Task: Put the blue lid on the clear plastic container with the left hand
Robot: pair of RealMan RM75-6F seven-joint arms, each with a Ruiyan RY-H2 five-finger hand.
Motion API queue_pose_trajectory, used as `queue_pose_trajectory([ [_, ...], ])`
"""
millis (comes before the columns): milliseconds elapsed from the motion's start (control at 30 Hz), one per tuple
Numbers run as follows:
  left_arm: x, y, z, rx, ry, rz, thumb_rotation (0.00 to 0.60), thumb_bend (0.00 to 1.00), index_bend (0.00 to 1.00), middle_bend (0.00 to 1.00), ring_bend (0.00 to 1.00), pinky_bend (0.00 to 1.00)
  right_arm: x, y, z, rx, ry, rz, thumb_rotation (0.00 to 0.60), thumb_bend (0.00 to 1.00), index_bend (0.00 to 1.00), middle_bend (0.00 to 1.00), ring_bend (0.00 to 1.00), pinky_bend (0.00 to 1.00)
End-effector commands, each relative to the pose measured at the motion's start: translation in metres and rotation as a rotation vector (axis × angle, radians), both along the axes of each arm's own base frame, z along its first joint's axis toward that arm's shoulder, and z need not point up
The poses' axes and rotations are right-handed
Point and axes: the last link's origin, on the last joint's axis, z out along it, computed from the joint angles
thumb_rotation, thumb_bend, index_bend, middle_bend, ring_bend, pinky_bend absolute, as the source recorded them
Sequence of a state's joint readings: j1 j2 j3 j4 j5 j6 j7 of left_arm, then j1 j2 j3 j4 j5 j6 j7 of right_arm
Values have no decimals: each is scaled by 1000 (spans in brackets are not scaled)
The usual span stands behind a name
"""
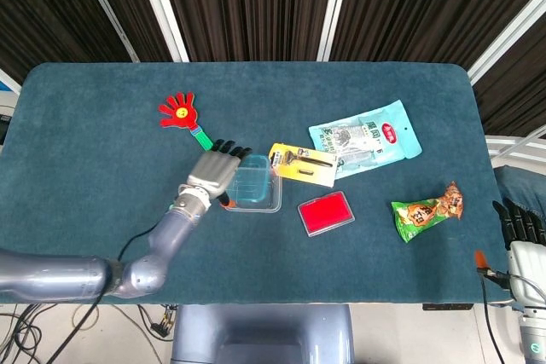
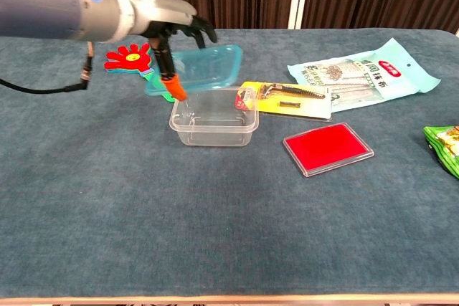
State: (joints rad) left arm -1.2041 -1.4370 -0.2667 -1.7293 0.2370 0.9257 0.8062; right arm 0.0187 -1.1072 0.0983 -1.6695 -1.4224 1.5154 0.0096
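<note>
My left hand (image 1: 217,175) (image 2: 174,37) holds the blue lid (image 1: 254,187) (image 2: 204,67) in the air, just over the clear plastic container (image 1: 253,201) (image 2: 214,118) near the table's middle. In the chest view the lid hangs a little above the container's far rim, tilted, with its right side higher. The thumb's orange tip reaches down by the container's left rim. In the head view the lid covers most of the container. My right hand (image 1: 517,221) rests at the lower right edge of the head view, fingers straight, holding nothing.
A red hand-shaped clapper (image 1: 183,117) (image 2: 136,62) lies left of the container. A yellow carded tool (image 1: 301,164) (image 2: 287,99) touches its right corner. A red flat case (image 1: 326,213) (image 2: 328,147), a pale pack of cleaning cloths and a green snack bag (image 1: 426,210) lie to the right.
</note>
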Motion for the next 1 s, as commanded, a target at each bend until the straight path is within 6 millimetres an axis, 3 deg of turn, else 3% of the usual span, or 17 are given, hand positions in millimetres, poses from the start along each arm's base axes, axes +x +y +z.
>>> queue_pose_trajectory([
  [33, 15, -3, -13, -15, -8, 16, 600, 374, 106, 369, 5, 17, 0, 0, 0, -2, 0, -1, 600, 390, 12, 0, 0, 0],
  [467, 28, -7, -28, 8, 26, 67, 600, 364, 104, 367, 5, 16, 0, 0, 1, -2, 1, 1, 600, 390, 12, 0, 0, 0],
  [1000, 16, -5, -40, 26, 81, 80, 600, 364, 104, 367, 5, 6, -1, 1, 1, -5, 0, -5, 600, 389, 12, 0, 0, 0],
])
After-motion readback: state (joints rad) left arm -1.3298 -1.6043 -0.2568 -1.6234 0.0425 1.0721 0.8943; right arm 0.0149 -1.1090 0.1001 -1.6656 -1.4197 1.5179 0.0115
